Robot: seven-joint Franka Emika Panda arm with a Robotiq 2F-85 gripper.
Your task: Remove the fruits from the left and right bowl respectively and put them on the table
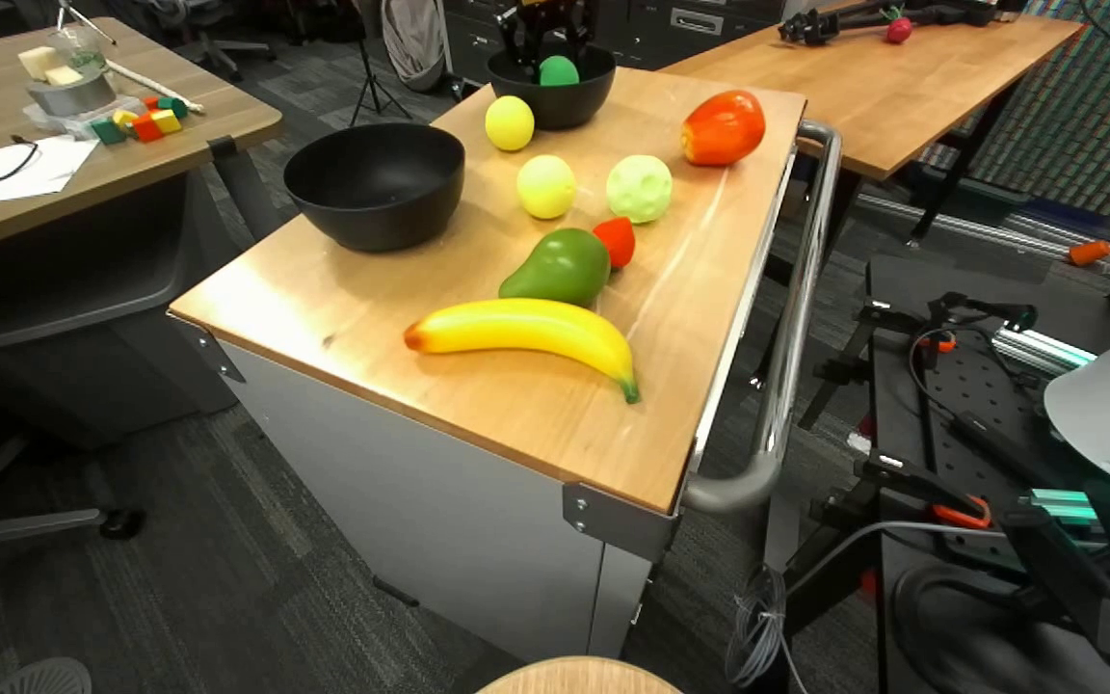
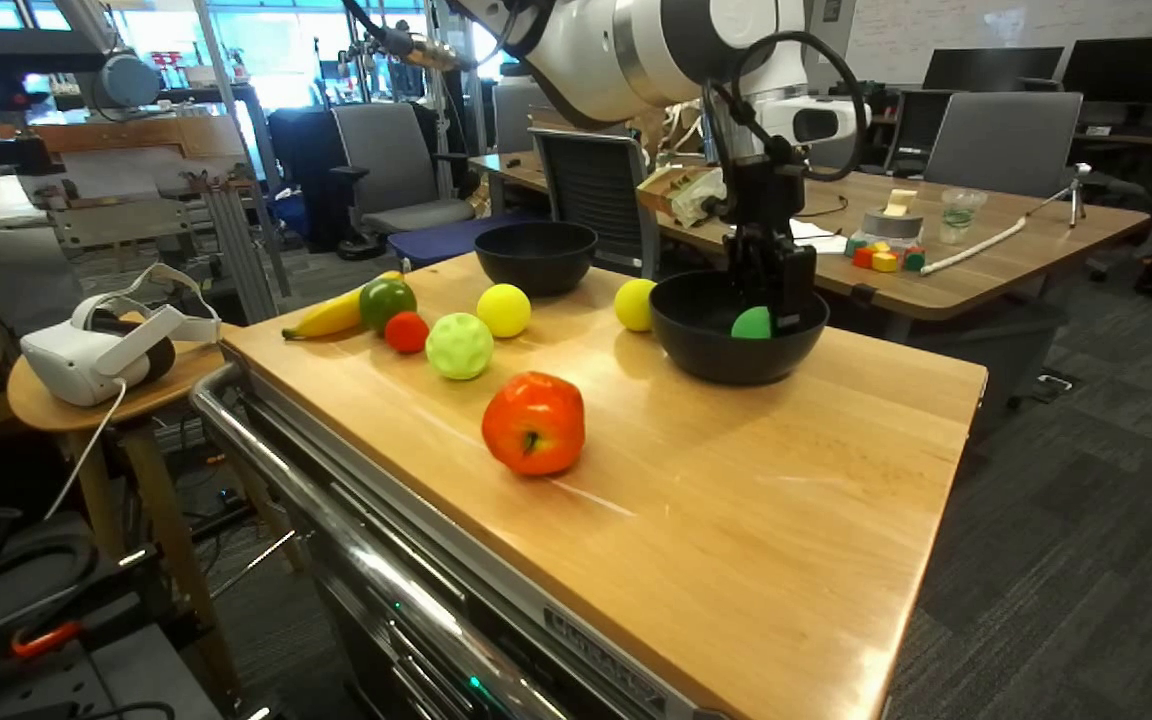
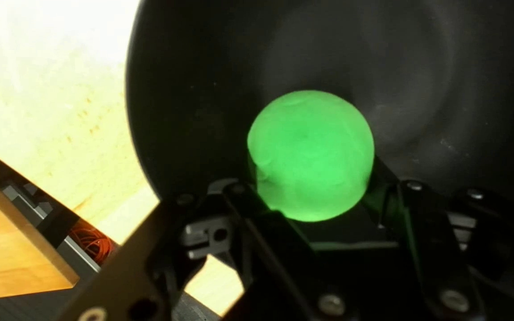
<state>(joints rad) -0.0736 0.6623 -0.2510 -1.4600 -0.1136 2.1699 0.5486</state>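
Gripping a green ball (image 3: 312, 154) with a pad against either side, the gripper (image 3: 315, 178) sits low inside a black bowl (image 3: 185, 89) in the wrist view. In an exterior view, that bowl stands at the far end of the table (image 1: 516, 410) with the ball inside it, and a second black bowl (image 1: 375, 217) stands by the table's edge. A banana (image 1: 531, 326) lies nearest, a green fruit (image 1: 563, 268) just behind it and a red fruit (image 1: 616, 241) close beside that; two yellow balls (image 1: 545, 187), a yellow-green ball (image 1: 640, 189) and an orange-red fruit (image 1: 726, 127) rest farther back. In an exterior view, a white arm (image 2: 581, 70) hangs over the bowl holding the ball, one yellow ball sits just beside that bowl, and a white headset (image 2: 86, 350) lies on a stool (image 2: 198, 366).
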